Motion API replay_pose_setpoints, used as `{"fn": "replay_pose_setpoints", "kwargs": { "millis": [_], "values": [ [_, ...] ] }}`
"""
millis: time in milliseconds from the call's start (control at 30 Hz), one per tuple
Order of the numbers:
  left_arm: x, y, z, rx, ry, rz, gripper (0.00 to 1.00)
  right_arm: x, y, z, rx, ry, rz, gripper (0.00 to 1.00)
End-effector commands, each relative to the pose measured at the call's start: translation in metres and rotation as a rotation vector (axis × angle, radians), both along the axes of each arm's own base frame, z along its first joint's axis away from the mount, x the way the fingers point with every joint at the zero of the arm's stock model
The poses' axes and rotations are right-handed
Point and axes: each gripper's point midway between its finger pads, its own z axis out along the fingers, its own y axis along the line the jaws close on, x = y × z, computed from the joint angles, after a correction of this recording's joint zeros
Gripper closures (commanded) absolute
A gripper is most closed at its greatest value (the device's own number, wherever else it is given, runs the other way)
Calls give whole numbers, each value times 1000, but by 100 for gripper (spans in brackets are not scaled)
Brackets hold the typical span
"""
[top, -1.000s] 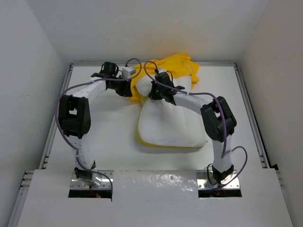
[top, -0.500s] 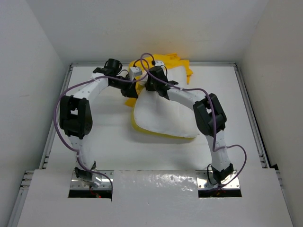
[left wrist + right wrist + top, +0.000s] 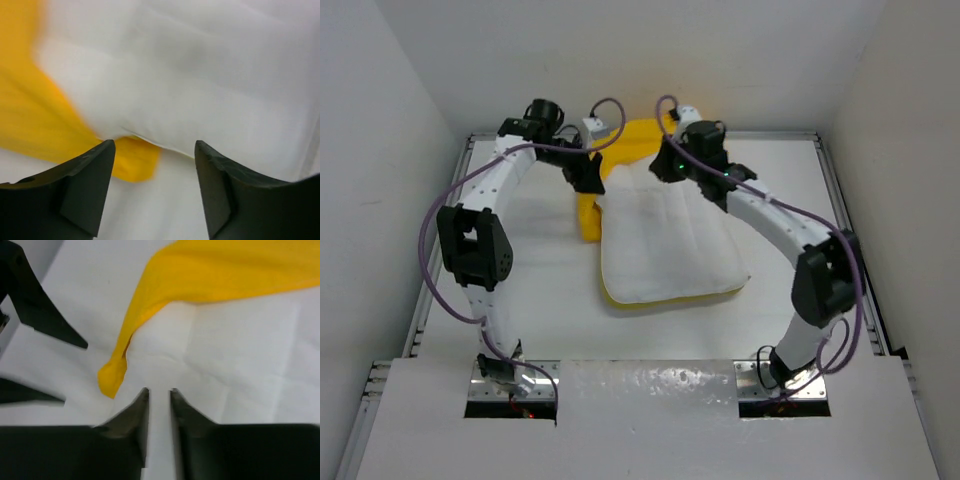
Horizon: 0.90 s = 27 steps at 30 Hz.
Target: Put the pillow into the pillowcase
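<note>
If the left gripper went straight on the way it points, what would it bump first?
The left gripper would most likely meet the pillow first, straight ahead of its open jaws; the pillowcase lies off to the side.

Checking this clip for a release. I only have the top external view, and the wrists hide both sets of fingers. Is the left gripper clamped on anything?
Observer: No. The left gripper has its jaws wide apart with nothing between them. A corner of the pillow lies just beyond.
Operator: Does the right one have the pillowcase?
Observer: No. The right gripper shows a narrow gap between its fingers and nothing pinched. The pillowcase edge lies draped on the pillow ahead of the fingertips, not between them.
</note>
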Motion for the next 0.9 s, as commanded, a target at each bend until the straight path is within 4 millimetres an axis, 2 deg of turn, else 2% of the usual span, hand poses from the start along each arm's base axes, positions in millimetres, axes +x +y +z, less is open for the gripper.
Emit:
{"fn": "replay_pose_setpoints", "kwargs": {
  "millis": [0,33,67,100,133,167,200,233,267,300,333,367,400,433,467,500,533,567,600,667,767,833,867],
  "values": [
    [74,-17,67,-42,-292,175,39,9,-61,15,46,53,-108,95],
    [93,-23,65,42,-365,254,45,12,-72,8,50,85,-136,91],
    [106,-29,56,87,-404,287,44,16,-83,3,75,123,-179,77],
    [122,-38,58,108,-486,301,41,26,-105,-7,94,157,-230,55],
    [131,-51,37,172,-511,307,36,28,-110,-13,131,188,-242,34],
    [137,-57,30,184,-526,317,35,32,-119,-18,142,195,-264,30],
    [148,-68,32,171,-574,342,32,43,-133,-23,150,182,-296,26],
    [162,-75,23,150,-587,378,30,49,-139,-27,144,177,-313,19],
    [170,-77,19,151,-597,402,28,55,-146,-30,136,172,-328,17],
    [179,-77,19,168,-617,446,23,60,-147,-47,118,202,-327,17],
    [193,-84,14,162,-630,468,22,69,-146,-44,110,187,-315,15],
    [200,-87,10,169,-638,471,21,72,-144,-49,110,199,-304,15],
    [208,-92,-8,201,-639,482,21,77,-140,-61,112,218,-289,14],
    [216,-98,5,193,-689,492,21,77,-134,-67,124,236,-262,14],
    [219,-103,2,217,-714,506,21,78,-131,-74,131,246,-254,14],
    [224,-102,-8,253,-729,522,21,76,-130,-89,136,284,-258,14],
    [229,-103,-9,271,-771,531,23,76,-127,-93,148,288,-253,14],
    [231,-100,-10,311,-797,570,29,73,-125,-99,152,299,-250,14],
    [233,-97,-16,336,-807,585,34,67,-125,-112,155,326,-253,14],
    [237,-90,-11,358,-845,646,49,62,-117,-119,165,324,-228,14],
    [239,-84,-12,405,-878,682,53,52,-110,-136,135,362,-204,14],
    [237,-81,-13,425,-876,697,57,47,-104,-143,131,382,-186,22],
    [236,-79,-15,433,-871,700,59,44,-103,-148,128,391,-181,30]
  ]
}}
